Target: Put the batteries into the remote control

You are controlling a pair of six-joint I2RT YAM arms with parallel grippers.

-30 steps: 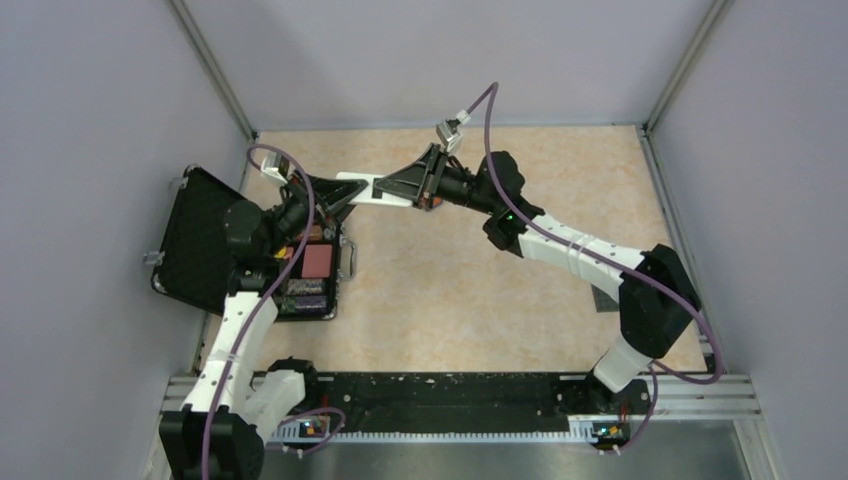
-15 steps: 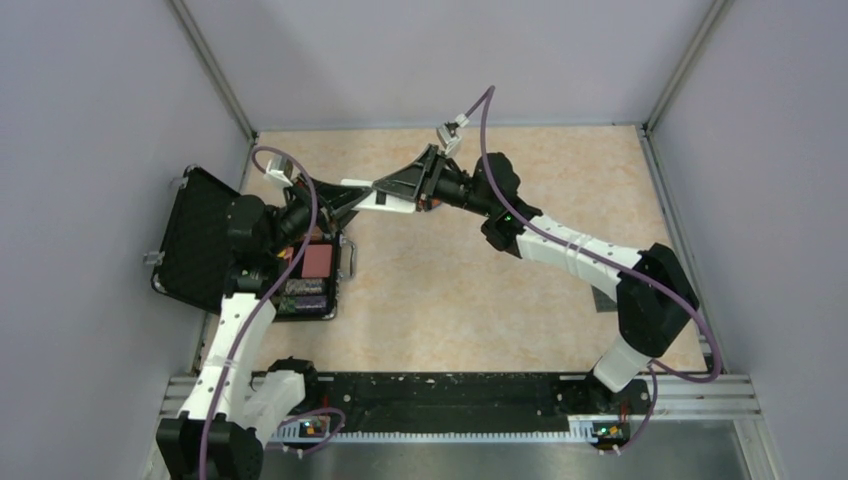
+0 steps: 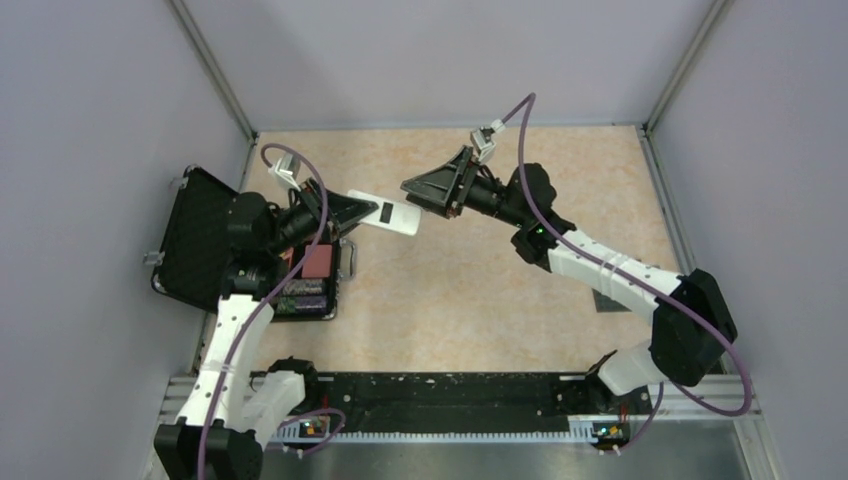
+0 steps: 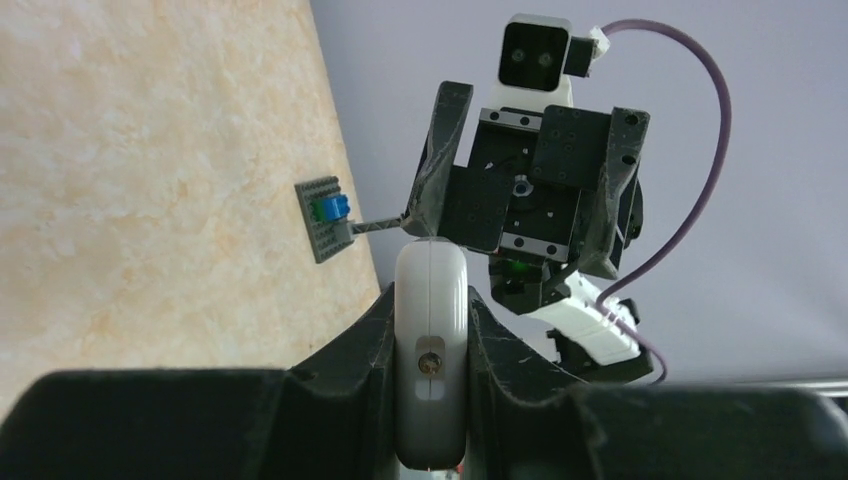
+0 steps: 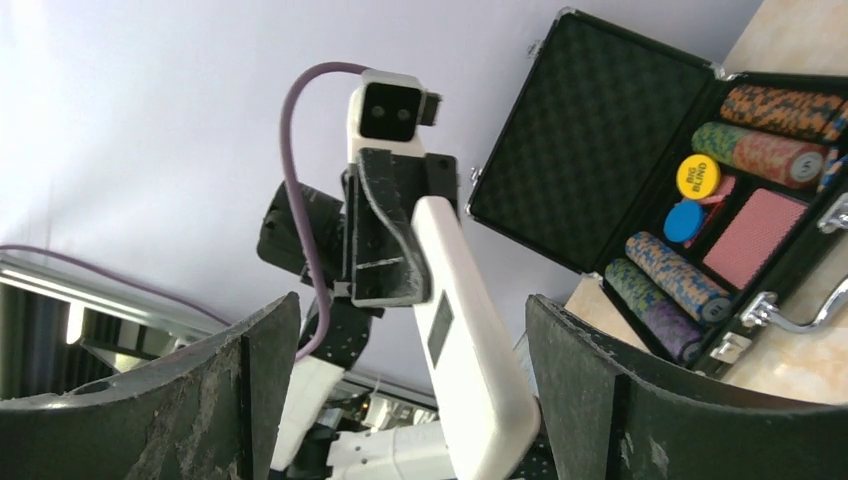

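The remote control (image 3: 388, 213) is a white bar with its plain back and a small dark patch facing up, held above the table. My left gripper (image 3: 350, 210) is shut on its left end, and in the left wrist view the remote control (image 4: 431, 340) stands edge-on, clamped between both fingers. My right gripper (image 3: 418, 190) hangs open just right of the remote's free end, touching nothing. In the right wrist view the remote control (image 5: 462, 330) points in between the wide-apart fingers of my right gripper (image 5: 410, 312). The batteries are out of view.
An open black case (image 3: 195, 240) with poker chips and a red card deck (image 5: 760, 225) lies at the table's left edge under the left arm. A grey baseplate with a blue brick (image 4: 326, 215) lies on the table behind the right gripper. Purple walls enclose three sides.
My right gripper has opened, let go of the remote control and drawn back to the right. The left gripper has kept hold of the remote, which now tilts slightly downward.
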